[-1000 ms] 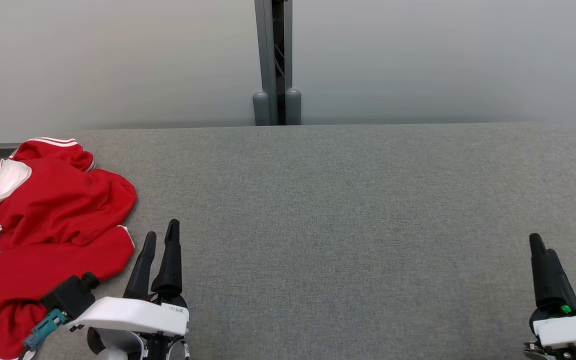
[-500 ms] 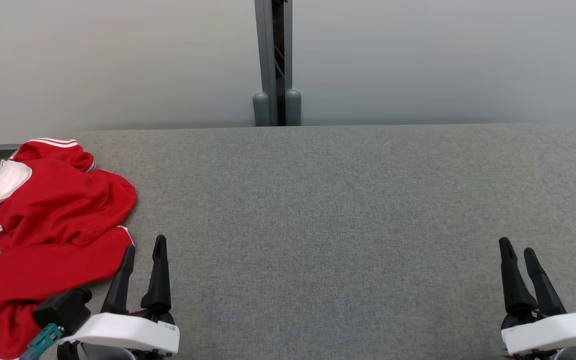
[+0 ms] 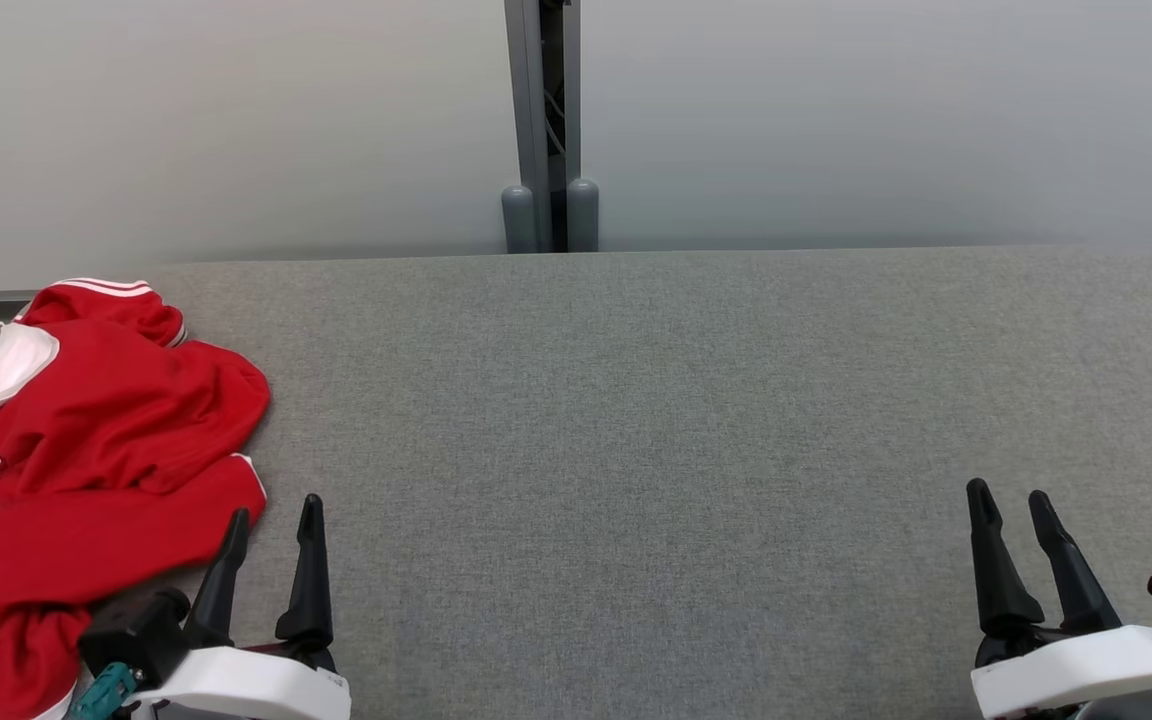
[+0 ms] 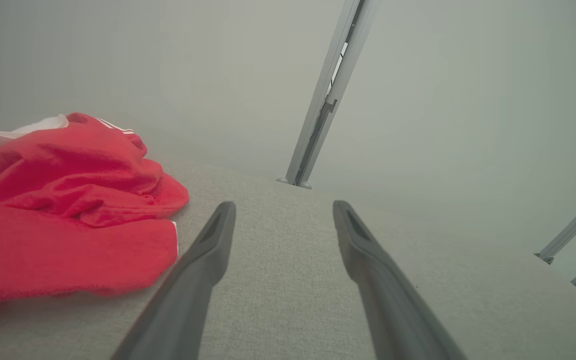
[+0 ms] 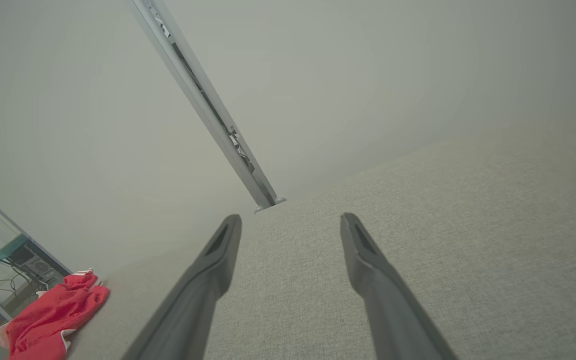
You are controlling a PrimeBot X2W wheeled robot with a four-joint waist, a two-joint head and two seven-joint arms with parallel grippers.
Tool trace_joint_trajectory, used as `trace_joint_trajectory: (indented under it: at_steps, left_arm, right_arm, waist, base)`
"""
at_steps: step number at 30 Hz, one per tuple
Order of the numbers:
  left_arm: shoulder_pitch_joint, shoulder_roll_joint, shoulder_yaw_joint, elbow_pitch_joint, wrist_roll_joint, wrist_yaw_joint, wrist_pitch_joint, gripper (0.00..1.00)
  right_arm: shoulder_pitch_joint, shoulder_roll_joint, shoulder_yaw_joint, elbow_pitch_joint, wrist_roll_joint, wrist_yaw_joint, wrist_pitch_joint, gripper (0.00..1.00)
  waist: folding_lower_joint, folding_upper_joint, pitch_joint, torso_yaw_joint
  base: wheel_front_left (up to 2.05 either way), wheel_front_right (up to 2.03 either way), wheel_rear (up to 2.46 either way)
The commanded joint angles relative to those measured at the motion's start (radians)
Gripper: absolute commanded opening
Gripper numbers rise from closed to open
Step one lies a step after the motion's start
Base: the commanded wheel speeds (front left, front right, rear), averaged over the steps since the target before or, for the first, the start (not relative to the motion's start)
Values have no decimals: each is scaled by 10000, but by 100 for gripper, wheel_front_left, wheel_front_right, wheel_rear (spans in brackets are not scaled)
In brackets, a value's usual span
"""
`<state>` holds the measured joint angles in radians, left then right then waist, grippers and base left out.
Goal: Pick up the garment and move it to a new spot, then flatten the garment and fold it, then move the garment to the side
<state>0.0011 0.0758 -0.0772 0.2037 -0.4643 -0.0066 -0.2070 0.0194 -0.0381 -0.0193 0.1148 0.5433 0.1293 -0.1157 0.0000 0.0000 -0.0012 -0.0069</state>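
Observation:
A crumpled red garment point(image 3: 96, 470) with white trim lies bunched at the left edge of the grey table point(image 3: 656, 400). It also shows in the left wrist view as the garment point(image 4: 68, 210) and small at the far left of the right wrist view point(image 5: 50, 317). My left gripper point(image 3: 274, 512) stands open just right of the garment's near fold, nothing between its fingers point(image 4: 208, 255). Far across the table at the lower right, my right gripper point(image 3: 1009, 495) is open and empty above the cloth surface, its fingers point(image 5: 368, 270) pointing toward the back edge.
A grey metal post point(image 3: 539, 120) with two rounded feet stands behind the table's back edge, against a pale wall. The table's left edge runs right by the garment. A shelf with cables point(image 5: 3, 260) stands beyond the table's left end.
Both grippers have drawn back toward the near edge. The left one shifted left toward the garment and the right one shifted left, its two fingers now seen apart. The garment has not moved.

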Motion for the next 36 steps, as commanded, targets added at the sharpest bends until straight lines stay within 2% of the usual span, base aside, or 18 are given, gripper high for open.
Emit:
trace_joint_trajectory:
  at_steps: [1,17,36]
  left_arm:
    - [7,58,76,-66,264,70,-77,100]
    - [163,78,196,76,1862,291,-274,100]
    - [454,37,398,68,3030,468,-463,100]
  right_arm:
    - [-157,-104,63,-46,-278,15,-139,100]
    - [-322,-131,246,53,-2174,18,-685,100]
    - [-455,-152,548,443,-3485,21,-1204,100]
  waist:
    - [0,0,1,-6]
    - [0,0,17,-56]
    - [0,0,-3,-44]
  base:
    - [0,0,0]
    - [0,0,0]
    - [0,0,0]
